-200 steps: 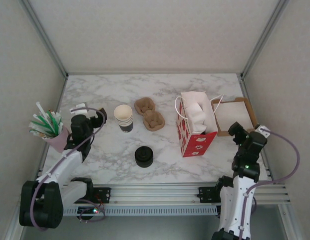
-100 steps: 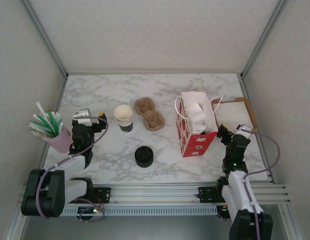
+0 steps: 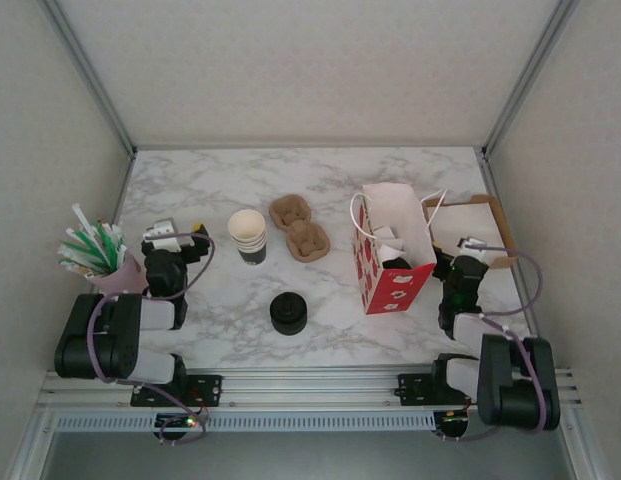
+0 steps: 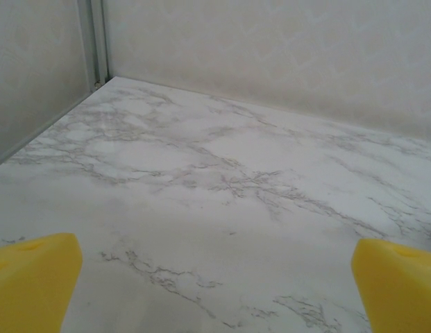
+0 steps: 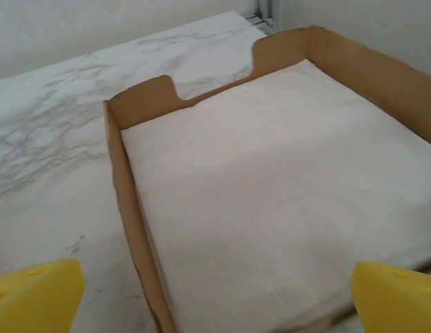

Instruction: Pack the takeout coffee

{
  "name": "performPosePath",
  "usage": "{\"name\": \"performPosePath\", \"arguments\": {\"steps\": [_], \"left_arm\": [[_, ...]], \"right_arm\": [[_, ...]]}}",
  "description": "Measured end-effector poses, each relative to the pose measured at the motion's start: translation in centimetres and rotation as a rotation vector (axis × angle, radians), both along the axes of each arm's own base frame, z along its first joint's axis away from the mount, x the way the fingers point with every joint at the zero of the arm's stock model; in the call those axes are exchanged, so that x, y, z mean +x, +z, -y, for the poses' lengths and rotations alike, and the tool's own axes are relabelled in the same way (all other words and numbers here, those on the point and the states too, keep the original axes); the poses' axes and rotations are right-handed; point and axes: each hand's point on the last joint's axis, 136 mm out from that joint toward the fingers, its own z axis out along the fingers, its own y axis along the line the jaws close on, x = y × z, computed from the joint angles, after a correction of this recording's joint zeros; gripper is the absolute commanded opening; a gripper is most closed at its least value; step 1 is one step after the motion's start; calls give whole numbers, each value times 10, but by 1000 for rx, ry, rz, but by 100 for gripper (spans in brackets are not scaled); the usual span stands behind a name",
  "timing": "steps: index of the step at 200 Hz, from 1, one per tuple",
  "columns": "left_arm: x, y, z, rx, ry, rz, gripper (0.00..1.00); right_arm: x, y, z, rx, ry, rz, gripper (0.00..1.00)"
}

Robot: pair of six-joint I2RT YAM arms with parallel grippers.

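Writing: red paper bag (image 3: pixel 388 285) checked, right of tabletop centre; white print on red, too small to read.

Surface/room: white-grey marble-look tabletop (image 3: pixel 210 190); pale walls on three sides; metal rail (image 3: pixel 310 382) along near edge.

Takeout coffee (image 3: pixel 395 265): logged as dark shape low inside bag; lid detail too small to confirm.

Elsewhere on tabletop:
- stack of lidless cups (image 3: pixel 248 235) left of centre
- black lid stack (image 3: pixel 288 312) closer to near edge
- two pulp carriers (image 3: pixel 300 228) at centre
- cardboard tray (image 5: pixel 135 229) w/ white napkins (image 5: pixel 271 194) by right edge
- pink cup (image 3: pixel 115 282) of straws at left edge

Left gripper (image 4: pixel 215 284): jaws spread wide, nothing between, over bare marble. Right gripper (image 5: pixel 215 291): likewise wide and empty, facing tray's near corner.

Vs. earlier: both grippers lower, right one also shifted left. Bag mouth, then topped w/ white, now seen open.
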Motion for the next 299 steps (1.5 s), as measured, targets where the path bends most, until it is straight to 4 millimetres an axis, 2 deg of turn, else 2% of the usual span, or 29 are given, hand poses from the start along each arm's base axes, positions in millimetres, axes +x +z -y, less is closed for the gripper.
{"name": "performPosePath", "arguments": {"steps": [68, 108, 143, 299], "left_arm": [[3, 3, 0, 1, 1, 27, 100], [4, -8, -2, 0, 8, 0, 99], [4, -12, -2, 0, 12, -11, 100], [4, -11, -5, 3, 26, -8, 99]], "right_arm": [[30, -10, -29, -57, 113, -6, 99], [38, -12, -33, -73, 134, -12, 99], [55, -13, -38, -80, 162, -24, 99], [62, -14, -58, -102, 268, -57, 99]]}}
